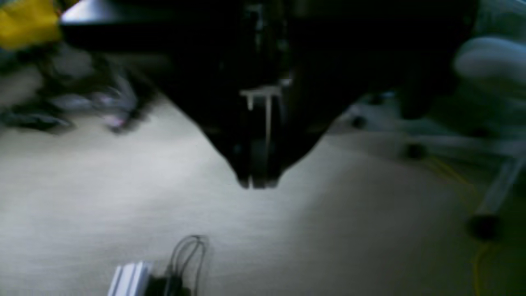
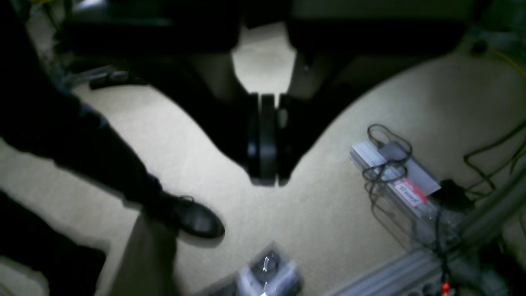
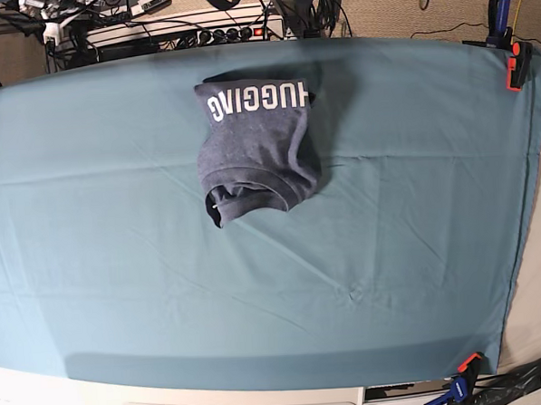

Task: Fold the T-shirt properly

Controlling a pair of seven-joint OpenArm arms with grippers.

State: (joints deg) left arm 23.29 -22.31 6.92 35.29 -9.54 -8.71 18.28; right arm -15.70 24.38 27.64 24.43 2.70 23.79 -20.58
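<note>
The dark blue-grey T-shirt (image 3: pixel 254 149) lies folded into a compact bundle on the teal table cloth (image 3: pixel 119 256), at the back middle. Its white "HUGGING" lettering (image 3: pixel 258 101) faces up at the far edge and its ribbed collar (image 3: pixel 247 196) curls at the near edge. Neither arm shows in the base view. My left gripper (image 1: pixel 257 183) is shut and empty, hanging over pale carpet off the table. My right gripper (image 2: pixel 267 180) is also shut and empty above carpet. The shirt is not in either wrist view.
Orange clamps (image 3: pixel 517 62) (image 3: pixel 462 385) pin the cloth at the right corners. In the right wrist view a person's dark leg and shoe (image 2: pixel 193 218) stand on the floor at the left, and an aluminium rail with cables (image 2: pixel 394 176) lies at the right. Power strips (image 3: pixel 189 30) sit behind the table.
</note>
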